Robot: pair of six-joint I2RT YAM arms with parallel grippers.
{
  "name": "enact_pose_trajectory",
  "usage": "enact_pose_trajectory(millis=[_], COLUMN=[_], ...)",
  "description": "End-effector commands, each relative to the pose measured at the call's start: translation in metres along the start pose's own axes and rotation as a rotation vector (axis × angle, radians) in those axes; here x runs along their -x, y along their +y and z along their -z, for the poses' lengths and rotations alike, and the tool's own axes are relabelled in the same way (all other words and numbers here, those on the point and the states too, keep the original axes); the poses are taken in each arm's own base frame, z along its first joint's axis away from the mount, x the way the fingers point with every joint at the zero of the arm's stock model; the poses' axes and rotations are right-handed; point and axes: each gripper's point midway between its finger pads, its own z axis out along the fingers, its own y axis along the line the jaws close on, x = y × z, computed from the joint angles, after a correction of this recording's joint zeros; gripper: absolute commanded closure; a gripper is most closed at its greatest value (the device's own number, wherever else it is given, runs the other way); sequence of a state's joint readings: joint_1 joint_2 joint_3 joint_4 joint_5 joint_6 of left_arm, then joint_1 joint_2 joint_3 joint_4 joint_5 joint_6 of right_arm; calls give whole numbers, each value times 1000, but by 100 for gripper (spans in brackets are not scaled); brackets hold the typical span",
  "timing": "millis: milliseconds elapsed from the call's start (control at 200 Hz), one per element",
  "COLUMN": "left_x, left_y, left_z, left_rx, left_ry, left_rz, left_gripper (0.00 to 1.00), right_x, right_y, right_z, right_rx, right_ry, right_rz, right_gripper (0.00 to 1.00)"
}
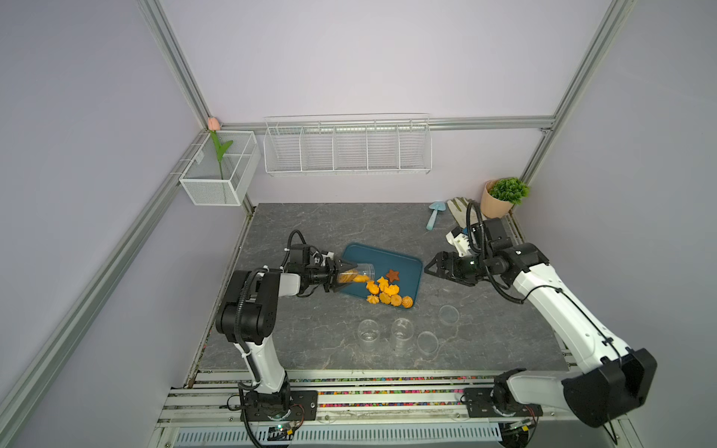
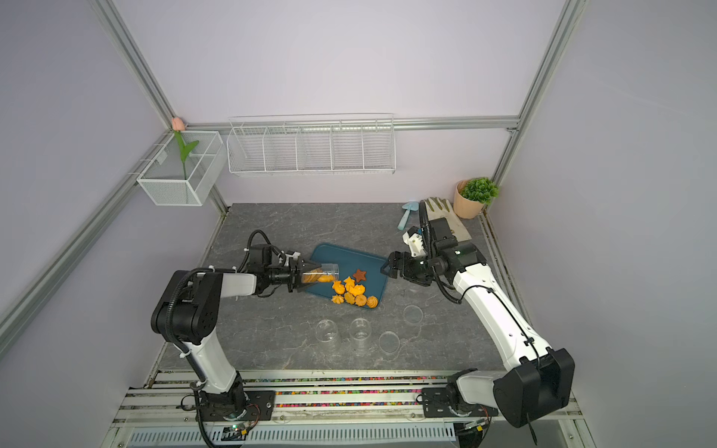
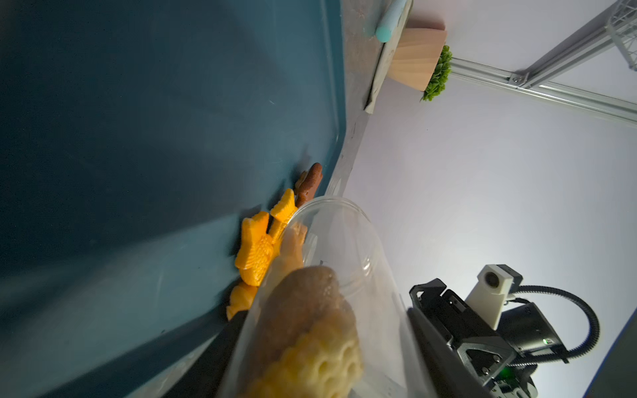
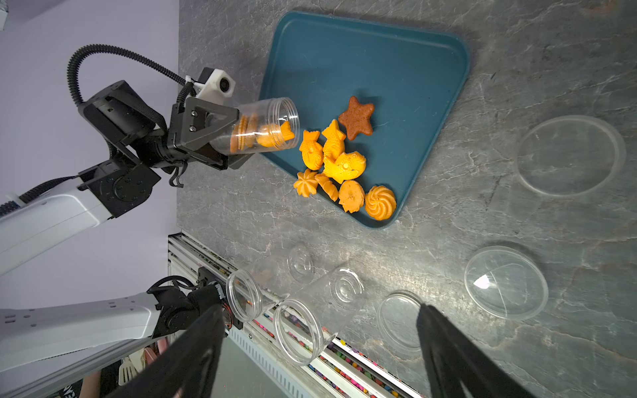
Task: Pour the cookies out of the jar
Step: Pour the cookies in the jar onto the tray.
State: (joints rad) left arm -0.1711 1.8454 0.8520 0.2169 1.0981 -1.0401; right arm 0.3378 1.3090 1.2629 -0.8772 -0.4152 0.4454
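My left gripper (image 1: pixel 343 277) is pinched tight on the tipped clear jar (image 1: pixel 361 272); my right gripper (image 1: pixel 431 265) is wide open, holding nothing.

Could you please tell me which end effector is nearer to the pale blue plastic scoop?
Right. The right end effector hangs open just in front of the pale blue plastic scoop; the left end effector, gripping the clear plastic jar, is across the teal tray.

Your 2 top views look down from high overhead on the whole table (image 1: pixel 310 225). Your left wrist camera sits close behind the left gripper (image 4: pixel 241 136), skimming the teal tray (image 3: pixel 138 138) past the jar (image 3: pixel 344 241). Your right wrist camera looks down from farther off; all 4 share the tray.
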Motion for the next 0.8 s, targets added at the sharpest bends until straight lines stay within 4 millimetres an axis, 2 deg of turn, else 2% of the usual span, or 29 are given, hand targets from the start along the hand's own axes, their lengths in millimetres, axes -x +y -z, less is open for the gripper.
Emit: enact_pose_trajectory(millis=[0, 295, 705, 795], left_x=[-3, 2, 14, 13], left_y=[-3, -9, -31, -25], left_z=[5, 9, 8, 10], left_rx=[66, 114, 45, 115], left_ry=[5, -25, -61, -67], left_rz=[-56, -91, -132, -159], left_gripper=[36, 36, 36, 36], right_x=[-4, -10, -12, -12], right_y=[-1, 0, 3, 2], right_z=[0, -3, -5, -5], right_rx=[-5, -5, 3, 1], right_ry=[-7, 5, 18, 21], right_rz=[0, 5, 10, 11], right_gripper=[11, 11, 11, 11])
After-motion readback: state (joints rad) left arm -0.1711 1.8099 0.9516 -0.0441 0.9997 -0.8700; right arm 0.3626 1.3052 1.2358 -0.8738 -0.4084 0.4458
